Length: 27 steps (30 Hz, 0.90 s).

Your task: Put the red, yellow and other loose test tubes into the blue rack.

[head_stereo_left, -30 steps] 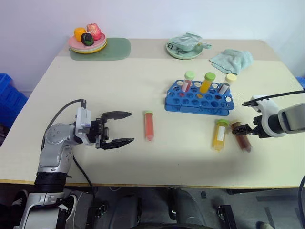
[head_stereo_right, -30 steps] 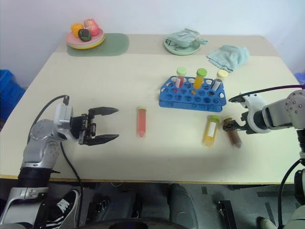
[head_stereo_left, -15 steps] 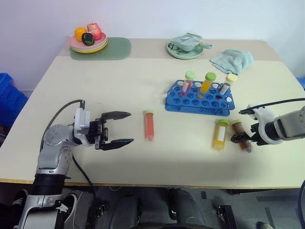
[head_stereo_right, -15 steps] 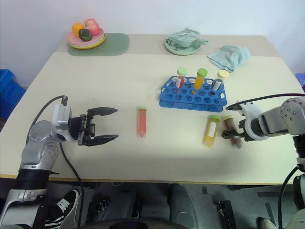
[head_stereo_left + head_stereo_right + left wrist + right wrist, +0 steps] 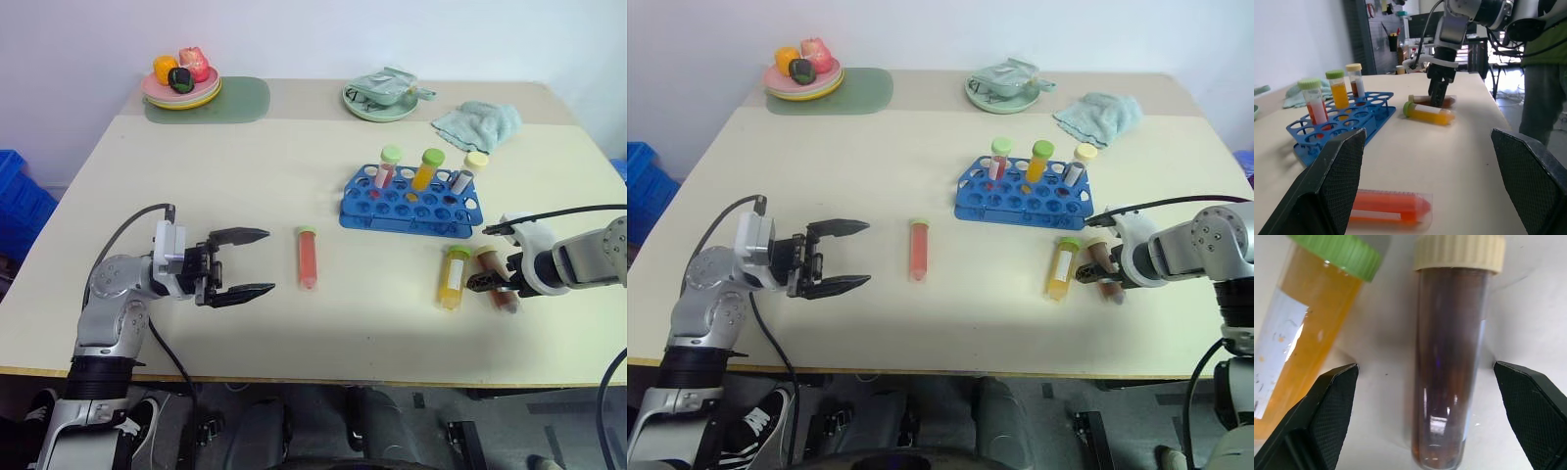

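Observation:
A red-orange tube (image 5: pixel 307 257) with a pale green cap lies flat mid-table. To its left my left gripper (image 5: pixel 269 260) is open and level, its tips short of the tube. The blue rack (image 5: pixel 409 207) stands behind and holds three upright capped tubes. In front of it lie a yellow tube (image 5: pixel 453 277) and, to its right, a dark brown-red tube (image 5: pixel 1449 367) with a pale yellow cap. My right gripper (image 5: pixel 490 281) points down over the dark tube, open. Its fingers (image 5: pixel 1317 421) straddle the tube without touching it.
A plate of fruit (image 5: pixel 180 80) sits on a green mat at the back left. A green dish (image 5: pixel 380 96) and a teal cloth (image 5: pixel 477 122) lie at the back right. A blue bin (image 5: pixel 15 206) stands off the table's left edge. A person (image 5: pixel 1542 58) stands beyond the table's right end.
The camera has stayed still. My right gripper has settled a little lower around the dark tube. The left gripper and all the tubes have stayed where they were.

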Available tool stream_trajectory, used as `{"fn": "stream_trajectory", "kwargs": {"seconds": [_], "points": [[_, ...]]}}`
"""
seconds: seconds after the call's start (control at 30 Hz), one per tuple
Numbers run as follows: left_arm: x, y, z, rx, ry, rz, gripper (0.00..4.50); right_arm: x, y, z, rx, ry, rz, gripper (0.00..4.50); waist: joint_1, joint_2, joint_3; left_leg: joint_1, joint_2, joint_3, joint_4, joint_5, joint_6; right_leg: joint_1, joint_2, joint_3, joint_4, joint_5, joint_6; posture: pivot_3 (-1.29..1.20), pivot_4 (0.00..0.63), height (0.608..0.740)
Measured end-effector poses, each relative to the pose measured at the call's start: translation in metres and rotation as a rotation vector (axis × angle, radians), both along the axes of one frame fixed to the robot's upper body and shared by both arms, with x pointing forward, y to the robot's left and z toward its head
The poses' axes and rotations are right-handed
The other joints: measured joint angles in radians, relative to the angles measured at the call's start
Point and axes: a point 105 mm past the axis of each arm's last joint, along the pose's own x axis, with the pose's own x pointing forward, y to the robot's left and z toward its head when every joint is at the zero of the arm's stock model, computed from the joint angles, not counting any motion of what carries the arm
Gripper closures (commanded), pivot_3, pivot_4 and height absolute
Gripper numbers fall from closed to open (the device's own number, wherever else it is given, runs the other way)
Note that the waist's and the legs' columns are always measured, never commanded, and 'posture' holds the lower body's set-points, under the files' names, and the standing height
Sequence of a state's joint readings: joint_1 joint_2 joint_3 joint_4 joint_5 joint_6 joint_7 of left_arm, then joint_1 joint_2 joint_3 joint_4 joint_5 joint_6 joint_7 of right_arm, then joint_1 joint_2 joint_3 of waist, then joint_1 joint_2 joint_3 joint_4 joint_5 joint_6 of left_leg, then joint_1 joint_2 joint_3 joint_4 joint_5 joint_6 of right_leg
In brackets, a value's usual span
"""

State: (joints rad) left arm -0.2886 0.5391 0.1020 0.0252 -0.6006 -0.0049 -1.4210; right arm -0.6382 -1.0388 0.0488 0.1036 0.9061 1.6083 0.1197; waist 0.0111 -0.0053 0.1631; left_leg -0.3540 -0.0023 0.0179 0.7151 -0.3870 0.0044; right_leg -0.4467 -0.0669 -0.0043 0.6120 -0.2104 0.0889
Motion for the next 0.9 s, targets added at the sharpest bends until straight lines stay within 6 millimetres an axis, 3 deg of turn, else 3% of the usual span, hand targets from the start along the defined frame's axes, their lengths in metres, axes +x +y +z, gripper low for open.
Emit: {"fn": "stream_trajectory", "kwargs": {"seconds": [0.17, 0.63, 0.77, 0.9], "points": [[0.001, 0.0, 0.0, -0.002, 0.002, 0.005, 0.35, 0.008, 0.001, 0.008, -0.008, -0.034, -0.005, 0.0, 0.0, 0.0, 0.0, 0.0, 0.0, 0.0, 0.0, 0.0, 0.0, 0.0, 0.0, 0.0, 0.0, 0.0, 0.0, 0.0, 0.15, 0.74], [-0.003, -0.001, 0.002, 0.005, 0.007, 0.013, 0.35, 0.017, 0.0, 0.005, -0.024, -0.034, -0.014, 0.0, 0.0, 0.0, 0.0, 0.0, 0.0, 0.0, 0.0, 0.0, 0.0, 0.0, 0.0, 0.0, 0.0, 0.0, 0.0, 0.0, 0.15, 0.74], [-0.003, -0.001, 0.003, -0.002, 0.007, 0.01, 0.3, 0.017, -0.001, 0.005, -0.025, -0.034, -0.015, 1.22, 0.0, 0.0, 0.0, 0.0, 0.0, 0.0, 0.0, 0.0, 0.0, 0.0, 0.0, 0.0, 0.0, 0.0, 0.0, 0.0, 0.15, 0.74], [-0.004, -0.001, 0.004, -0.008, 0.006, 0.008, 0.3, 0.017, -0.002, 0.005, -0.026, -0.034, -0.016, 1.22, -0.001, 0.0, 0.0, 0.0, -0.001, 0.0, 0.0, 0.0, 0.0, 0.0, 0.0, 0.0, 0.0, 0.0, 0.0, 0.0, 0.15, 0.74]]}}
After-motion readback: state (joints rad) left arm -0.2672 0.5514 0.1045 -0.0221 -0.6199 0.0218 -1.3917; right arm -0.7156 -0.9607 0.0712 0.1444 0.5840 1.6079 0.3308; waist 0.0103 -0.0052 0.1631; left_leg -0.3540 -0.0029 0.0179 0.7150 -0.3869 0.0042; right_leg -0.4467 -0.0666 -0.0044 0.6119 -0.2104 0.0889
